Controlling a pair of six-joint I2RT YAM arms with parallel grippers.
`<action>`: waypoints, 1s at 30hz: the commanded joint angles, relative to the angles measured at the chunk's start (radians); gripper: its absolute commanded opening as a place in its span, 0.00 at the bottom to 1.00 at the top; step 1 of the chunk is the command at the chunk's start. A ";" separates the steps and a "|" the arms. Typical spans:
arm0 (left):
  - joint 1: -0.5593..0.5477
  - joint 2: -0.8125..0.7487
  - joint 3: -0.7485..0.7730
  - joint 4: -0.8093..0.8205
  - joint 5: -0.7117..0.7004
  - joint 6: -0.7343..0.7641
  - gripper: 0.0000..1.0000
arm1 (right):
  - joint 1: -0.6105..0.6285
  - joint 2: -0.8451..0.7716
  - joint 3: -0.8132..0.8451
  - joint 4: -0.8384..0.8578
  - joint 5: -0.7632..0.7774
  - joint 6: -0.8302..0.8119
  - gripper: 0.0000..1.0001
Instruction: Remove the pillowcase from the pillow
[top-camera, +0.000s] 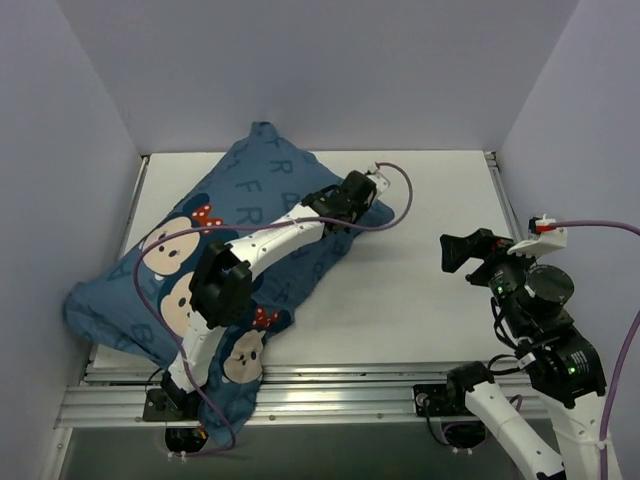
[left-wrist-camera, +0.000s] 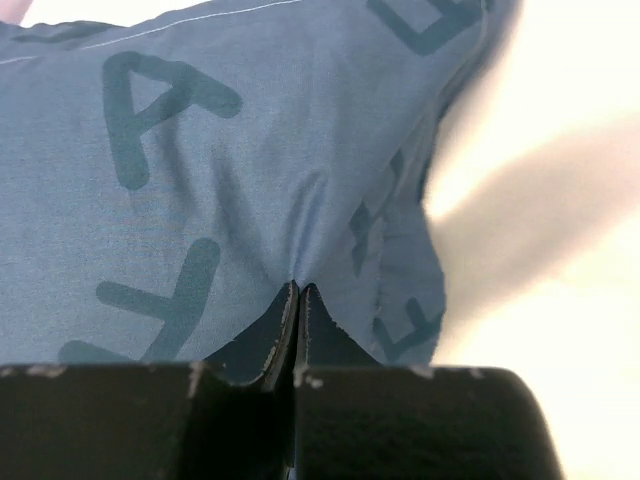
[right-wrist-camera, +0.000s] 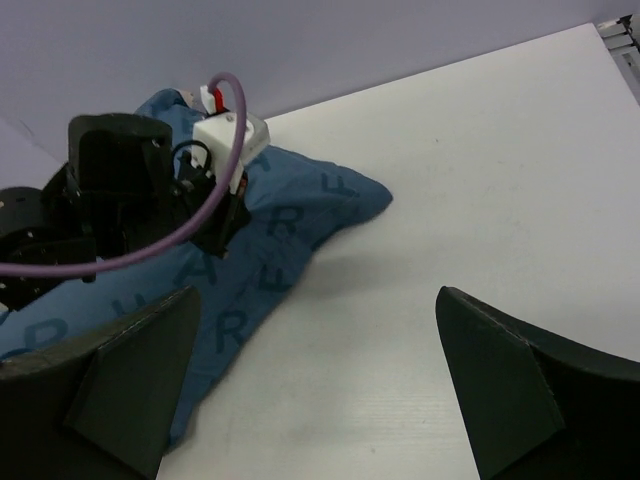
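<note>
Left fingers (left-wrist-camera: 262, 345) pinch a pillowcase (left-wrist-camera: 200, 180) fold between them

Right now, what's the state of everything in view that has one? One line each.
pillowcase: plump and filled, lying on the table, near end draped over the front edge.
pillow: hidden, no white showing.
left claw: shut, pinching pillowcase fabric near its far right corner.
right claw: open, empty, clear of the fabric.
</note>
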 joint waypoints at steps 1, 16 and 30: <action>-0.151 -0.042 -0.070 0.082 0.120 -0.018 0.02 | -0.001 -0.028 0.035 0.010 0.059 0.016 1.00; -0.306 -0.304 -0.061 -0.015 0.065 -0.208 0.74 | 0.000 -0.083 0.023 0.039 0.131 0.086 1.00; -0.070 -0.773 -0.431 -0.278 -0.135 -0.470 0.93 | 0.000 0.109 0.006 0.030 0.002 0.132 1.00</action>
